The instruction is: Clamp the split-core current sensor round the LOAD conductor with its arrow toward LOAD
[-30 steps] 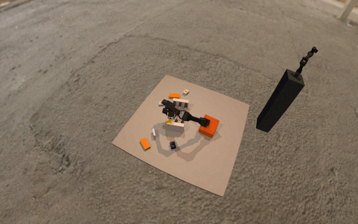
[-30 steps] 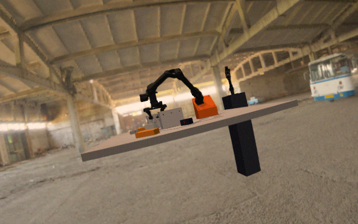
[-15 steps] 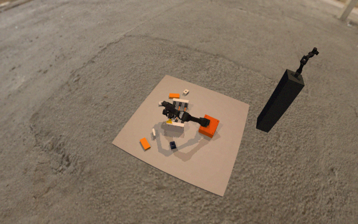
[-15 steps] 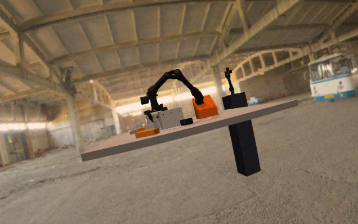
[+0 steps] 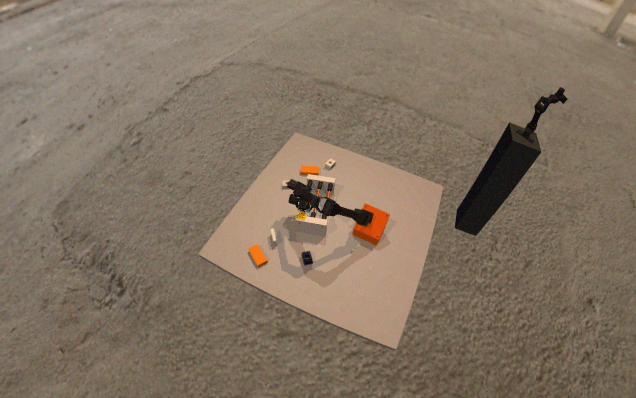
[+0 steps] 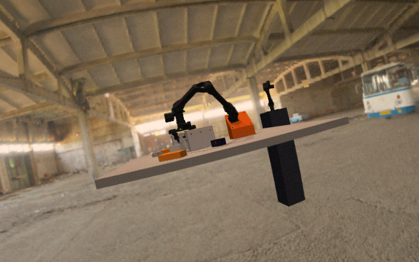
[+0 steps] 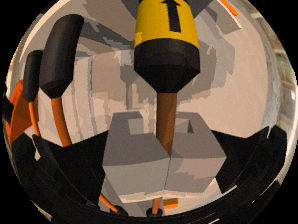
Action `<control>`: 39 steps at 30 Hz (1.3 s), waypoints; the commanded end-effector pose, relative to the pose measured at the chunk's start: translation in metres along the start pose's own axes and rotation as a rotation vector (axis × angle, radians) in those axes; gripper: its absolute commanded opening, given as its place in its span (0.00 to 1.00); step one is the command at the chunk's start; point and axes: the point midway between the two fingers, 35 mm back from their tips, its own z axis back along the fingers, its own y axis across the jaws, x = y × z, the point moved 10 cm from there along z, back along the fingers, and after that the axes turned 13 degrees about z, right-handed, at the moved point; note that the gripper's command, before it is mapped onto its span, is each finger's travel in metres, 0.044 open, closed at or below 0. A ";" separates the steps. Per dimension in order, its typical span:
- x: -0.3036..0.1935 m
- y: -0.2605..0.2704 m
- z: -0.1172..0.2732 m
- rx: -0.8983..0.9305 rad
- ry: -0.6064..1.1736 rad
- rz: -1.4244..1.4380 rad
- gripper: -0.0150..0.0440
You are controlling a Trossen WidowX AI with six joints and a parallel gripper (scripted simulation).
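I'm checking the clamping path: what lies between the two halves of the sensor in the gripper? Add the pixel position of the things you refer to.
Between the halves of the grey sensor (image 7: 131,150) runs the copper-coloured conductor (image 7: 166,117), below its yellow-and-black sleeve (image 7: 150,22); the wrist view shows this.

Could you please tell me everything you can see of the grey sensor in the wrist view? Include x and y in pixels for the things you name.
The sensor (image 7: 134,150) is plain grey, boxy and plastic-looking, with two halves meeting at a front seam and a recess in each top. It sits around the copper-coloured conductor (image 7: 166,112), below its yellow arrow label (image 7: 162,22) (image 5: 300,216), gripped from both sides by the gripper (image 7: 157,133) (image 5: 302,204) (image 6: 180,136). Latching can't be confirmed.
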 end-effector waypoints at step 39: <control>0.000 0.000 0.001 0.000 0.000 0.000 0.25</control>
